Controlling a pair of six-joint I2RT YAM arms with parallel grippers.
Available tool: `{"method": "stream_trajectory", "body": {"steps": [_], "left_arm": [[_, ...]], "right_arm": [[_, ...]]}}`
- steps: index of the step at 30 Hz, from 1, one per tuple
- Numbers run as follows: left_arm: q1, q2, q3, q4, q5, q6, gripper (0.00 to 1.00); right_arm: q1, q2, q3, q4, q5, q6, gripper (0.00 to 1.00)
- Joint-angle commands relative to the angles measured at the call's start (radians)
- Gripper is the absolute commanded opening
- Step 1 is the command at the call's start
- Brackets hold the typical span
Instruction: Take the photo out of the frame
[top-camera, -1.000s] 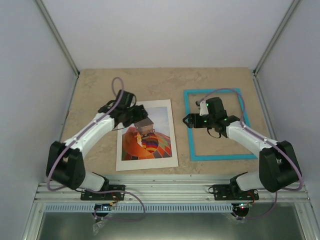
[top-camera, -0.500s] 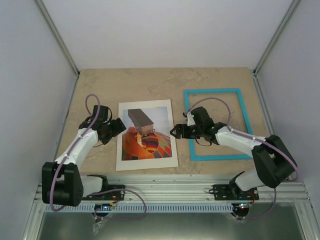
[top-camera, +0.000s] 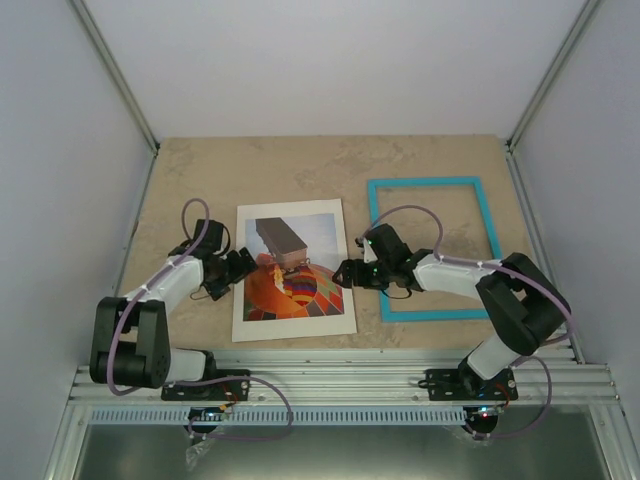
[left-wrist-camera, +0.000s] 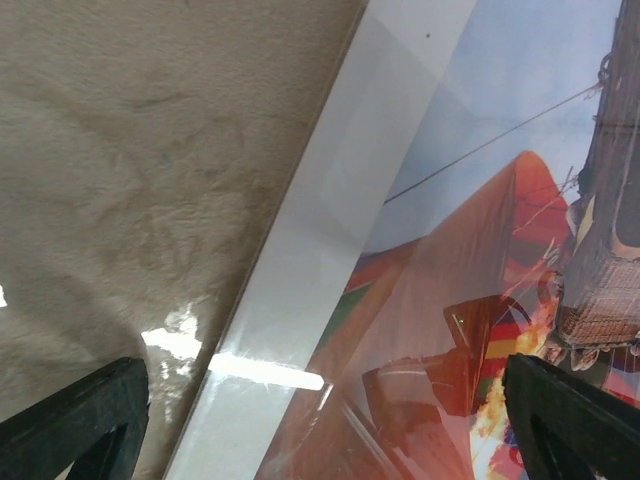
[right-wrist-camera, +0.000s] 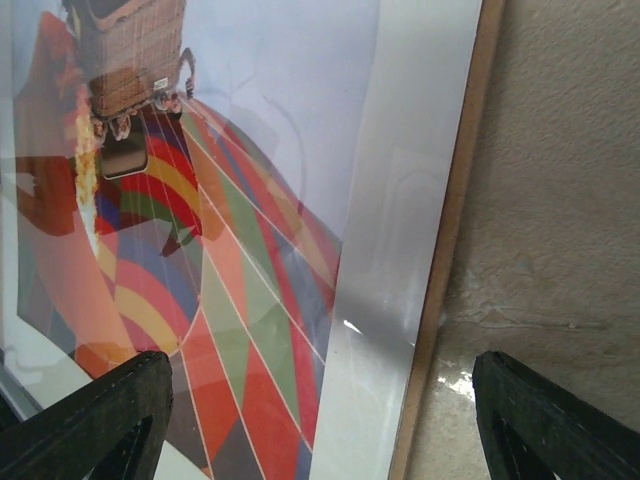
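The photo (top-camera: 295, 270), an orange-red balloon with a brown basket, lies face up inside a white mat (top-camera: 296, 325) on the table. It is out of the frame (top-camera: 425, 182), which lies empty to its right. My left gripper (top-camera: 242, 268) is open and low at the mat's left edge. In the left wrist view its fingertips (left-wrist-camera: 75, 420) straddle bare table, the mat (left-wrist-camera: 330, 230) and the photo (left-wrist-camera: 480, 280). My right gripper (top-camera: 346, 273) is open at the mat's right edge, straddling the photo (right-wrist-camera: 200, 200), the mat (right-wrist-camera: 400, 250) and bare table. Neither holds anything.
A thin brown board edge (right-wrist-camera: 450, 260) shows under the mat's right side. The picture's surface is glossy and reflects my arm. White walls enclose the beige table (top-camera: 250, 170) on three sides. The arm bases sit on a metal rail (top-camera: 340, 385) at the near edge.
My left arm drew back from over the photo's top to the mat's left edge. My right arm swung left off the frame to the mat's right edge. Both grippers opened wider.
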Motion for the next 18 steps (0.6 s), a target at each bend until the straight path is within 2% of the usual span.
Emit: {"method": "stream_trajectory", "body": {"steps": [1,8,18], "left_arm": [[0.004,0.019,-0.012,0.049,0.067,0.009,0.98],[-0.024,0.027,-0.016,0.091,0.147,-0.021,0.95],[-0.078,0.018,0.02,0.107,0.161,-0.061,0.95]], "right_arm": [[0.007,0.022,0.033,0.02,0.01,0.01,0.83],[0.006,0.055,0.081,0.017,-0.009,0.003,0.83],[0.001,0.069,0.141,-0.012,-0.007,-0.018,0.83]]}}
